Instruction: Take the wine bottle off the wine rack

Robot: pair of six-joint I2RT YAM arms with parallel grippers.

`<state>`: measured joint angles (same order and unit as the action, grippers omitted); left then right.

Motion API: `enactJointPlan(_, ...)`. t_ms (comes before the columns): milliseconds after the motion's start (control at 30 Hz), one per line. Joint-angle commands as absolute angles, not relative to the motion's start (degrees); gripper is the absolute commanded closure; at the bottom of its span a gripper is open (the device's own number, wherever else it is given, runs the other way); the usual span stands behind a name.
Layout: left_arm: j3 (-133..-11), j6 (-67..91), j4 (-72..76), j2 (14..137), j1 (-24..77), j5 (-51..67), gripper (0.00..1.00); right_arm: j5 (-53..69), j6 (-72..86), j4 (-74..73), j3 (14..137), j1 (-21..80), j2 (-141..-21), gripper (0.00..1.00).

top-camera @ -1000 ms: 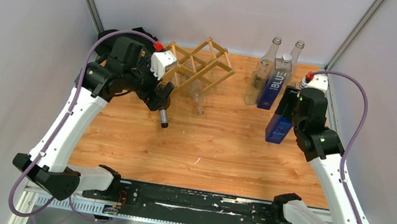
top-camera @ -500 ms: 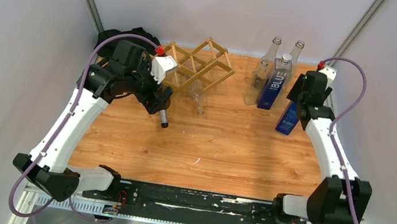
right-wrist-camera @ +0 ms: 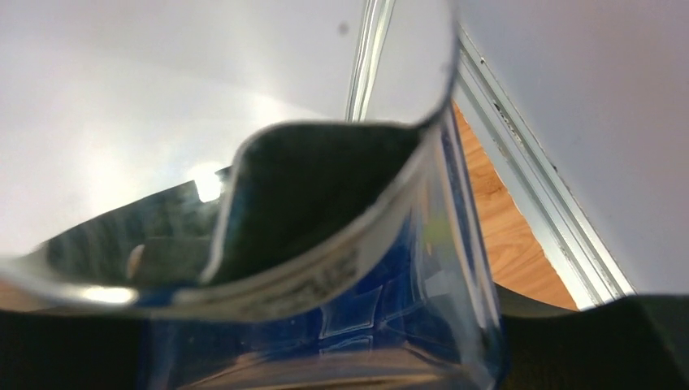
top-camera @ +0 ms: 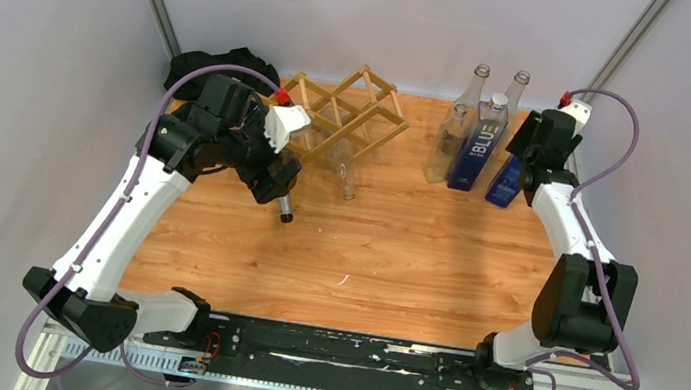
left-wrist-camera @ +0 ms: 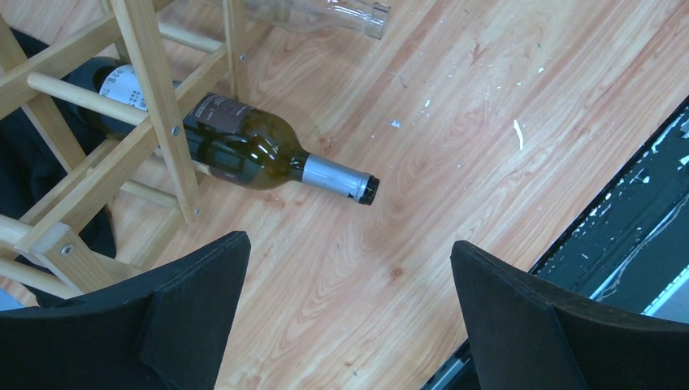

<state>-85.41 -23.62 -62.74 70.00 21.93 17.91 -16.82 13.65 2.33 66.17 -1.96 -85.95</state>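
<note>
Green glass spotted: bottle [left-wrist-camera: 244, 150] lying in rack's [left-wrist-camera: 154, 106] bottom cell, upper left of left wrist view, neck aimed at frame centre. Hovered left gripper [left-wrist-camera: 348, 244] just below, jaws wide apart, almost still. Held blue bottle [top-camera: 504, 184] clamped in right gripper [top-camera: 519, 165], upper right of top view.

Left gripper [left-wrist-camera: 349, 280] spread wide, angled down; right gripper [top-camera: 524, 165] clamped, reaching back

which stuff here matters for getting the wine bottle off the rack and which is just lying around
Job: wine rack, dark wine bottle lying in it, open left gripper by it.
Lying about: clear bottle, standing bottles, black cloth, blue bottle in right gripper.
</note>
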Motion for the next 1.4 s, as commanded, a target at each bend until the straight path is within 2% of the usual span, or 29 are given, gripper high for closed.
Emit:
enactJointPlan(0, -84.8, -25.1, -62.6, 69.2, 21.7, 19.4, 0.00, -12.6, 12.8, 15.0, 69.0, -2.7, -86.4, 1.00)
enactJointPlan(333, -84.3, -26.1, -62.7, 69.2, 21.7, 20.6, 0.00, -8.9, 11.8, 15.9, 71.1, -2.8, -90.5, 1.00)
enactJointPlan(367, -84.2, -26.3, -62.7, 69.2, 21.7, 20.6, 0.00, -8.5, 11.8, 15.8, 71.3, -2.8, -90.7, 0.98)
enactJointPlan(433, -84.1, -26.4, -62.7, 69.3, 21.7, 20.8, 0.00, -7.7, 12.0, 15.5, 71.5, -2.8, -90.9, 0.88)
enactJointPlan(567, -83.9, -26.6, -62.7, 69.4, 21.7, 21.1, 0.00, -6.0, 12.3, 14.8, 72.2, -2.8, -90.7, 0.61)
enactJointPlan(667, -83.4, -26.8, -62.7, 69.3, 21.7, 21.6, 0.00, -4.9, 12.5, 14.0, 72.9, -2.8, -90.2, 0.53)
enactJointPlan(800, -83.0, -26.9, -62.7, 69.1, 21.7, 22.1, 0.00, -3.1, 12.6, 13.9, 73.4, -2.8, -89.4, 0.27)
enactJointPlan(933, -82.6, -26.9, -62.8, 68.8, 21.7, 22.6, 0.00, -2.4, 12.9, 13.0, 74.6, -2.8, -88.5, 0.13)
enactJointPlan(1067, -82.3, -27.0, -62.8, 68.4, 21.7, 22.9, 0.00, -2.2, 13.2, 12.4, 75.4, -2.8, -87.5, 0.10)
enactJointPlan(1367, -81.7, -27.0, -62.8, 67.8, 21.7, 23.7, 0.00, 1.1, 17.0, 11.1, 77.2, -3.3, -85.9, 0.09)
